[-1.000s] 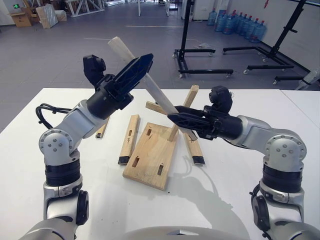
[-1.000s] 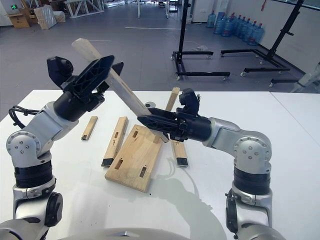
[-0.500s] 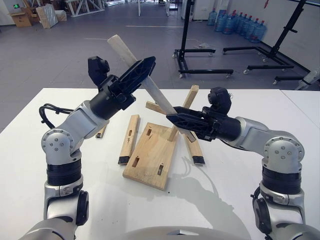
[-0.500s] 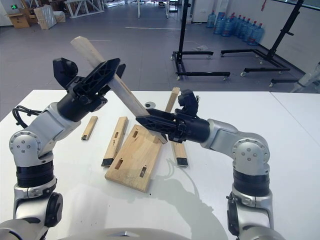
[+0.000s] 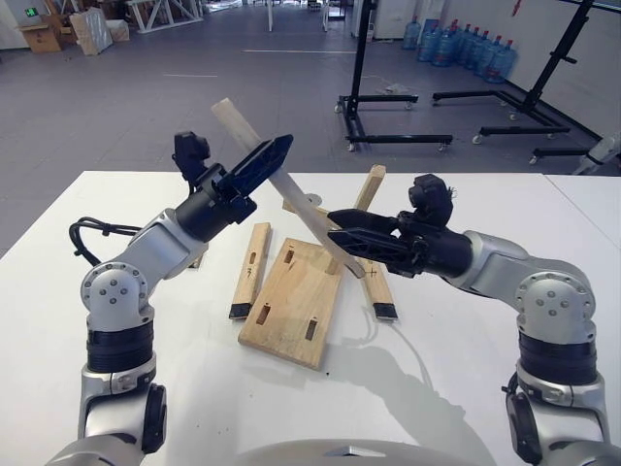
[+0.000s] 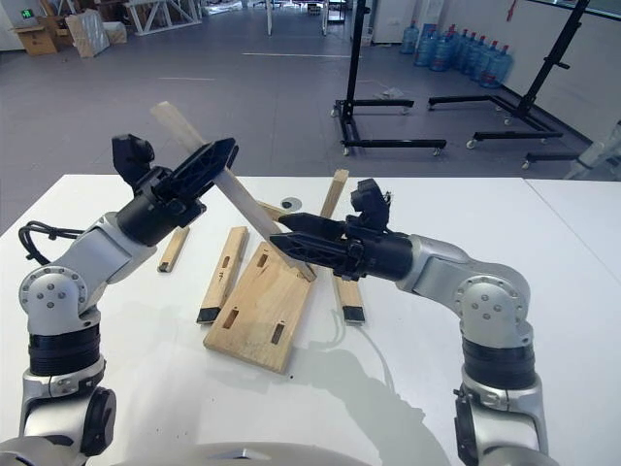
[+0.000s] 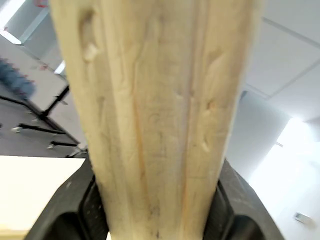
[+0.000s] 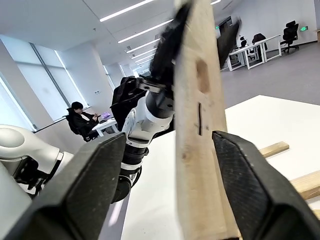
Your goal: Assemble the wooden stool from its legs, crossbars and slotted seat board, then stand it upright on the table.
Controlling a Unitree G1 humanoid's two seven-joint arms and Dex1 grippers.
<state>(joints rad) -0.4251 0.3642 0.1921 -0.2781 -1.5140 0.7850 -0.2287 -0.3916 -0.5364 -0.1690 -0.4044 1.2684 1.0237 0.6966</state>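
My left gripper (image 5: 279, 149) is shut on a long wooden leg (image 5: 291, 184), which it holds slanted above the table; the left wrist view looks along that leg (image 7: 155, 125). The leg's lower end hangs over the slotted seat board (image 5: 291, 301), which lies flat. My right gripper (image 5: 336, 225) is open, one finger on each side of the leg's lower part. In the right wrist view the leg (image 8: 200, 140) runs between the spread fingers (image 8: 100, 190). A slotted leg (image 5: 250, 267) lies left of the board, and another leg (image 5: 378, 289) lies to its right.
A slanted stick (image 5: 367, 194) rises at the board's far edge, with a crossbar (image 5: 299, 206) beside it. A short crossbar (image 6: 175, 248) lies behind my left arm. The white table (image 5: 437, 388) has bare room in front. Black wheeled stands (image 5: 393, 136) are on the floor beyond.
My right gripper has opened around the leg's lower end. My left arm has come down a little, lowering the leg's top end.
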